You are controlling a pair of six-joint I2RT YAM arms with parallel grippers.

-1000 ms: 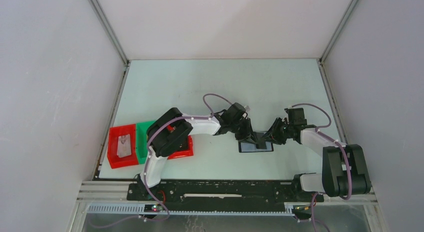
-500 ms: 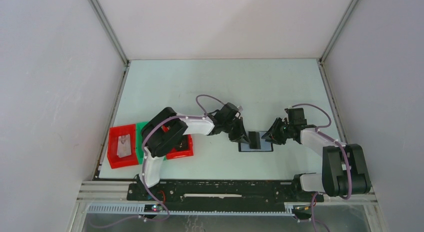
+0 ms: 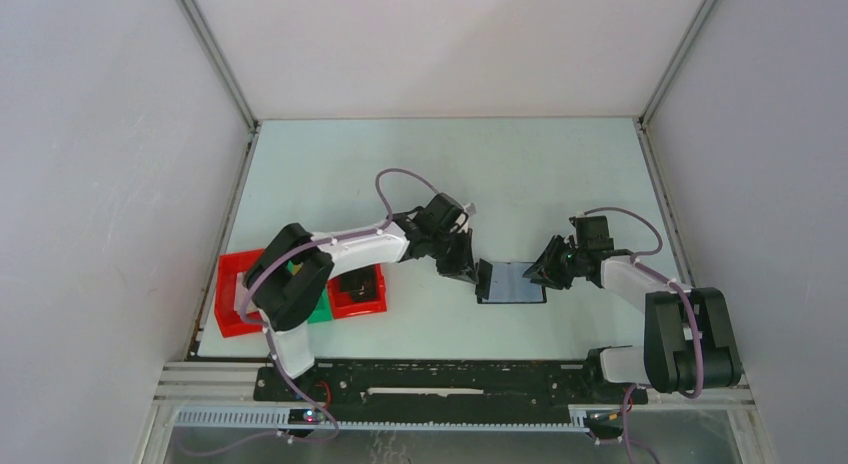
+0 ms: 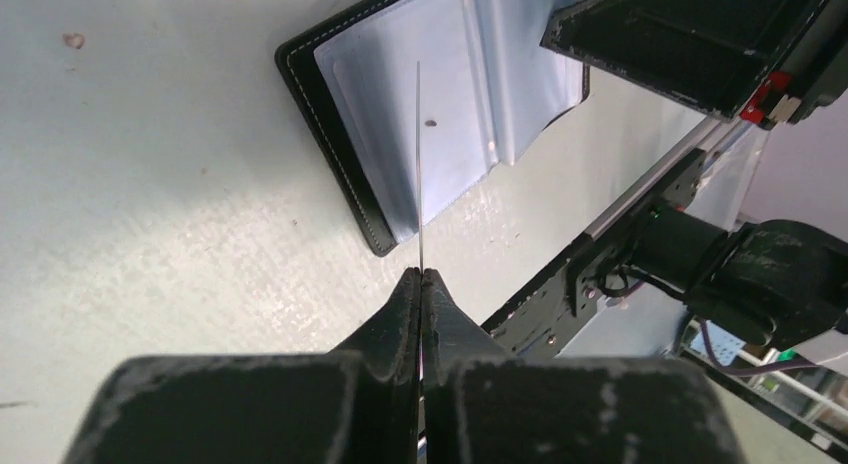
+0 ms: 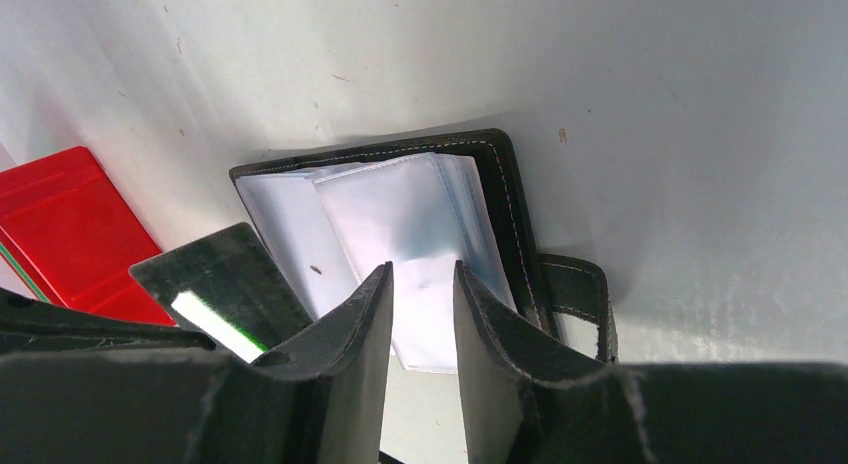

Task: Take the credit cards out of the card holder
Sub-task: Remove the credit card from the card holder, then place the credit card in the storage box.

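The card holder (image 3: 512, 283) lies open on the table, black with clear pale sleeves; it also shows in the left wrist view (image 4: 330, 114) and the right wrist view (image 5: 500, 184). My left gripper (image 3: 470, 269) is shut on a thin credit card just left of the holder. The card shows edge-on in the left wrist view (image 4: 419, 164) and as a dark face with a white stripe in the right wrist view (image 5: 215, 284). My left gripper's tips meet on it (image 4: 421, 272). My right gripper (image 3: 550, 271) is open, its jaws (image 5: 422, 269) over the sleeves at the holder's right edge.
Red and green trays (image 3: 358, 296) stand at the left near the table's front edge, partly under the left arm; a red tray corner (image 5: 70, 224) shows in the right wrist view. The holder's strap (image 5: 580, 294) sticks out beside my right finger. Walls enclose the table.
My left gripper has moved left and away from the holder with the card in it. The holder's pale sleeves now lie uncovered. The right gripper has stayed put.
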